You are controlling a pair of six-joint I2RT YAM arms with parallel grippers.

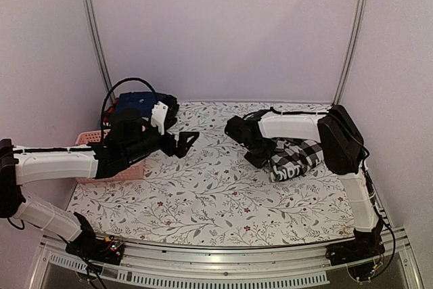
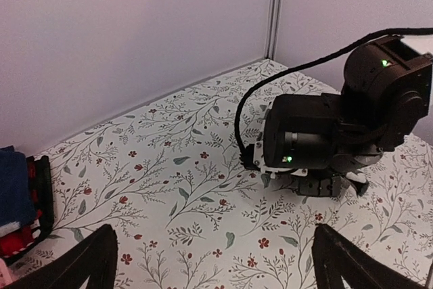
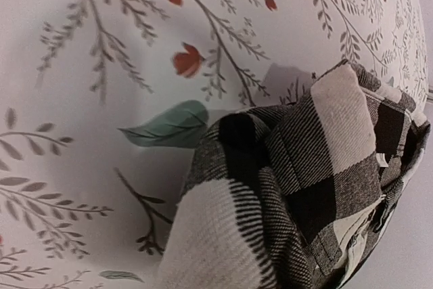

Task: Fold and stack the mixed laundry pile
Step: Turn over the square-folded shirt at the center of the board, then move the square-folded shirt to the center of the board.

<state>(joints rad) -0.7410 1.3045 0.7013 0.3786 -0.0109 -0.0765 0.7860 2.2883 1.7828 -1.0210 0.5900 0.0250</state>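
Note:
The black-and-white checked shirt (image 1: 298,153) lies bunched at the right of the table, and white lettering (image 1: 287,171) shows at its front edge. My right gripper (image 1: 260,158) is down at the shirt's left edge. The right wrist view shows the checked shirt (image 3: 304,187) up close at its lower right, with no fingers showing. My left gripper (image 1: 188,141) is open and empty over the table's middle left; its fingertips (image 2: 95,255) stand wide apart in the left wrist view. Navy blue trousers (image 1: 135,103) lie behind the pink basket (image 1: 91,139), with a red piece (image 2: 17,238) below them.
The pink basket stands at the far left, partly hidden behind my left arm. The right arm's black wrist (image 2: 325,133) is in front of my left gripper. Walls and metal posts (image 1: 95,32) close in the back corners. The flowered tablecloth (image 1: 203,201) covers the table.

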